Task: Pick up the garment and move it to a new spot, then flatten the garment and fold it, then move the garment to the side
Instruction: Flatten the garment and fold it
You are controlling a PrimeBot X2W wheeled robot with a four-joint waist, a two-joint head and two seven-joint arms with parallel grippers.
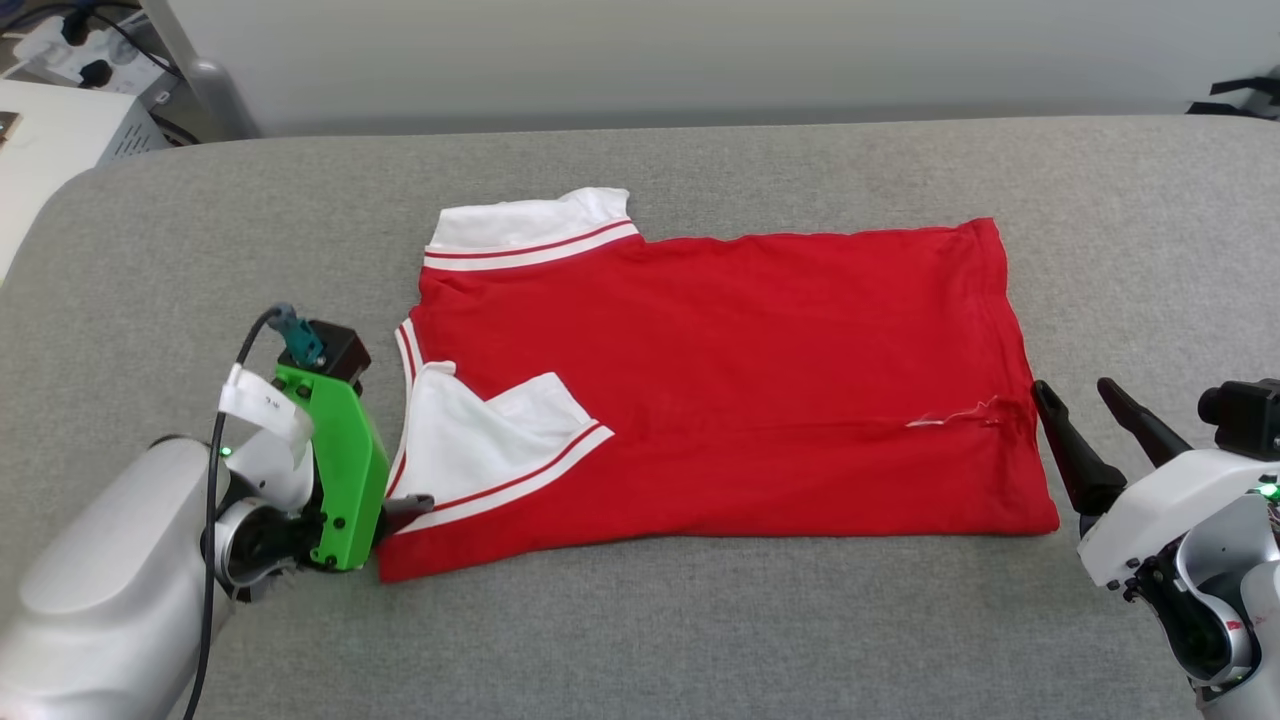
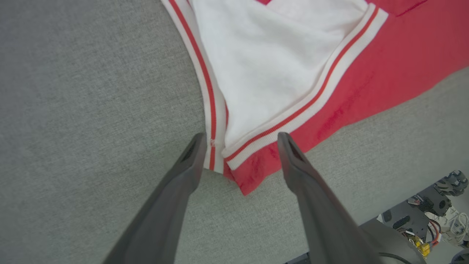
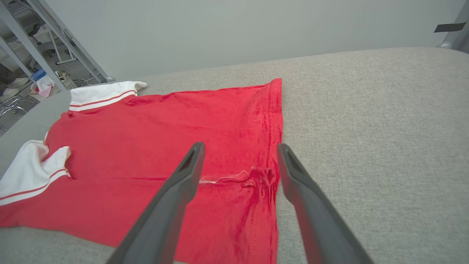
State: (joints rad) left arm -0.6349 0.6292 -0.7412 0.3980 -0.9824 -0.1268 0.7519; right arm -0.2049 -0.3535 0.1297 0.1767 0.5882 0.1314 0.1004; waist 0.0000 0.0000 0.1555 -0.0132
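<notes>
Two open grippers flank the garment [image 1: 720,380], which lies sideways on the grey pad [image 1: 700,640], neck end toward the robot's left and hem [image 1: 1010,330] toward its right. Left gripper [image 2: 240,137]: jaws spread wide, straddling the near neck-end corner [image 2: 243,185], tips low beside the striped trim, holding nothing. Right gripper [image 1: 1072,388]: jaws likewise apart, just beside the hem, level with a crease [image 1: 760,425] that runs the garment's length, holding nothing.

Judging by the layout, the folding step is in hand. The near long edge looks turned over already: the near sleeve [image 1: 490,435] lies on top of the red body, and the crease ends near the hem in a small pucker with a pale sliver [image 1: 940,421] showing. The far sleeve [image 1: 530,228] sticks out past the far edge, so that side seems not yet folded. The next move likely calls for both grippers to pinch their ends together, lift evenly and lay the cloth over without dragging the layer below; which edge they will take I cannot tell.

Cloth is a thin, limp red knit and should sag between two grips. Sleeves are white, edged with ribbed white bands carrying a red stripe. Hem is stitched and slightly rippled. Pad is coarse woven grey fabric with rounded corners, likely grippy enough to keep cloth in place. Fingers [image 3: 176,198] are long, dark and tapered, hollowed on their inner faces
</notes>
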